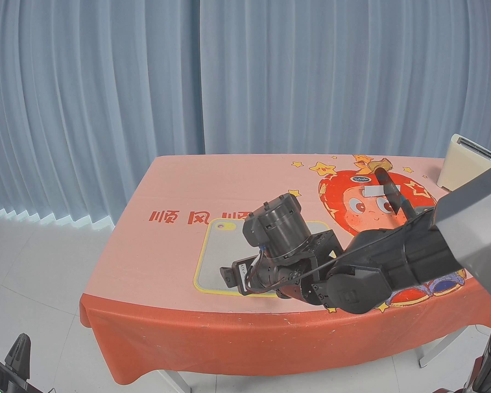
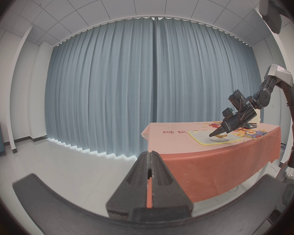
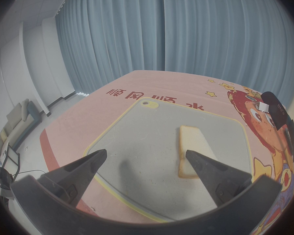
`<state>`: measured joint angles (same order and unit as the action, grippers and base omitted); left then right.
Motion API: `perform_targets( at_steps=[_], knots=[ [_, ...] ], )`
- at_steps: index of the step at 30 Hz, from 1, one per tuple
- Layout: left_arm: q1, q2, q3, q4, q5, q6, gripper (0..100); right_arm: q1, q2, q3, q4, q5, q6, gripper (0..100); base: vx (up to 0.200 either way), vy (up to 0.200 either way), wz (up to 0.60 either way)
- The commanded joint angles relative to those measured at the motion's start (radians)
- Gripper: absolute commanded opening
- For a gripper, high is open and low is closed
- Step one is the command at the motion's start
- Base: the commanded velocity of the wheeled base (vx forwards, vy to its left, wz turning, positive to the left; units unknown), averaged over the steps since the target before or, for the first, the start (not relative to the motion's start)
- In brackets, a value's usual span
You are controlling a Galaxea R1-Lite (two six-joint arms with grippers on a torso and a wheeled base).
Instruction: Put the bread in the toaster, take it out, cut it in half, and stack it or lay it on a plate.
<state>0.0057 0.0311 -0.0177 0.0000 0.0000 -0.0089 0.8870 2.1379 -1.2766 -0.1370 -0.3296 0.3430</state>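
A slice of bread lies flat on the grey, yellow-rimmed cutting board near the table's front edge. My right gripper hovers open just above the board, one finger over the near end of the slice and the other over bare board. The left wrist view shows that gripper angled down at the bread. The white toaster stands at the table's far right edge. My left gripper is shut on nothing, low and off the table's left side.
A black knife with a white tag rests on the cartoon print, between the board and the toaster. The pink cloth with an orange front border covers the table. A blue curtain hangs behind it.
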Motion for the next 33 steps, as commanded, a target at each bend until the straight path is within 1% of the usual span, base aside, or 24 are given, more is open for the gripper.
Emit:
perform_targets(
  at_steps=[1,9,16,33],
  knots=[
    [0.000,0.000,0.018,0.000,0.002,0.000,0,0.000,0.014,0.002,-0.001,0.000,0.001,100,0.000,0.000,0.00],
    [0.000,0.000,0.018,0.000,0.000,0.000,0,0.004,0.024,0.010,-0.001,0.000,0.002,100,0.000,0.000,0.00],
    [0.000,0.000,0.018,0.000,0.000,0.000,0,0.007,0.024,0.011,0.000,-0.003,0.021,100,0.000,0.000,0.00],
    [0.000,0.001,0.018,0.000,0.000,0.000,0,0.007,-0.027,0.008,0.000,-0.008,0.021,100,0.000,0.000,0.00]
  ],
)
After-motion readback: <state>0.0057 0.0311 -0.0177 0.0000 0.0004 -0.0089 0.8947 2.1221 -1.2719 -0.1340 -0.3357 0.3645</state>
